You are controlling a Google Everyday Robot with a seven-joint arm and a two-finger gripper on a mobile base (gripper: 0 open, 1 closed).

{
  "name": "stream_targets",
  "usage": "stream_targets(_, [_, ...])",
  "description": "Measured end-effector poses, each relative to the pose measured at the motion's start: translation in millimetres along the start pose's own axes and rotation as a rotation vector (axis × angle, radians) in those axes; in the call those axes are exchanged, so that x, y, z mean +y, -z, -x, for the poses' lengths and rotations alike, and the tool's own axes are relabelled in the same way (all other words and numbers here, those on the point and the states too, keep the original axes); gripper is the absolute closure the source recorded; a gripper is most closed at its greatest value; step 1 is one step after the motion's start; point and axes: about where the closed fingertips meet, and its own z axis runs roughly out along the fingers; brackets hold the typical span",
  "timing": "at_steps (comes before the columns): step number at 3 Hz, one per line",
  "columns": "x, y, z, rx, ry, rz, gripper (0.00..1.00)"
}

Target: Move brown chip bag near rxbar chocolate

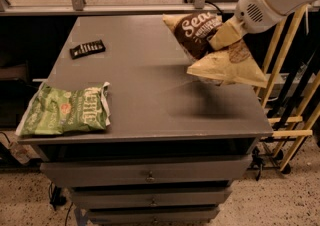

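Green chip bag (65, 112) lies at the table (150, 85) front-left corner, overhanging the left edge; mid-surface open. Brown chip bag (220, 55) hangs above the right edge, grasped by the claw (226, 34), its long axis slanting far-left to near-right. Rxbar chocolate (87, 48) lies far-left, well apart.

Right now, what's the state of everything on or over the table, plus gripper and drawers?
gripper: right side, above the table, shut on the brown chip bag.
brown chip bag: held clear of the table, tilted.
green chip bag: lying flat, front left corner.
chocolate bar: lying flat, back left.
drawers: shut.
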Motion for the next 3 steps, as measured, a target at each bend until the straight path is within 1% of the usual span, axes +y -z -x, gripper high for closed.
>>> stream_targets(1, [-1.7,6.0,6.4,-0.022,0.101,-0.001,1.0])
stream_targets(2, [0.0,-0.3,15.2,-0.029,0.106,0.009,1.0])
stream_targets(3, [8.1,-20.5,63.2,-0.041,0.22,0.034,1.0])
